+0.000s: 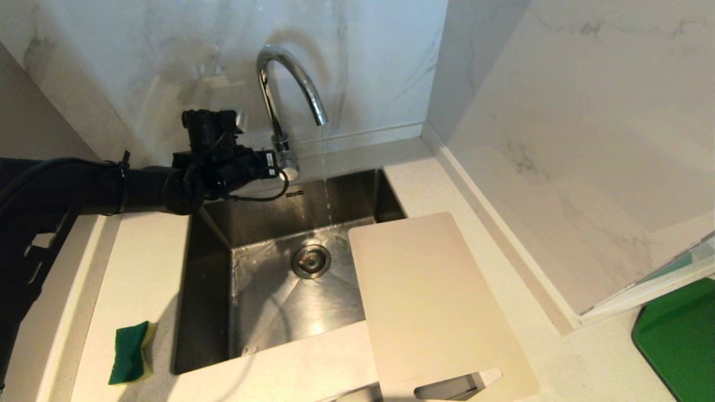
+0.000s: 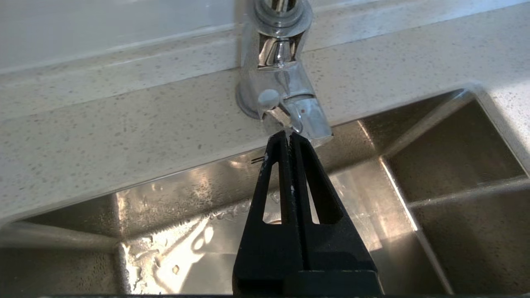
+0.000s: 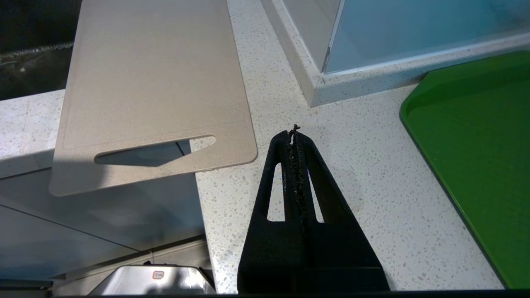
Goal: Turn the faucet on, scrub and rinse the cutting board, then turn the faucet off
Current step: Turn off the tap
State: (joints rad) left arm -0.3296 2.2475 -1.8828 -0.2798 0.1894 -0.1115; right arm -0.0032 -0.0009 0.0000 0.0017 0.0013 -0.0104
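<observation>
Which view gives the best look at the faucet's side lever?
The left wrist view: the lever fills the frame's middle, with the shut left gripper right at its tip. The head view shows the whole faucet running, but the gripper hides the lever. The right wrist view shows none of it.

Chrome gooseneck faucet (image 1: 282,89) running into the sink; beige cutting board (image 1: 430,304) flat (slot end overhanging the counter edge).

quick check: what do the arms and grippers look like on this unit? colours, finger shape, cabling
All matte black. The left arm is a round tube with a black cable run along it and cinched by a zip tie; another thin cable loops below the wrist. The left gripper and right gripper each have two long tapering fingers with triangular cut-outs and ribbed inner faces. The right one's inner edges look frayed. Small white labels visible on the left wrist.
</observation>
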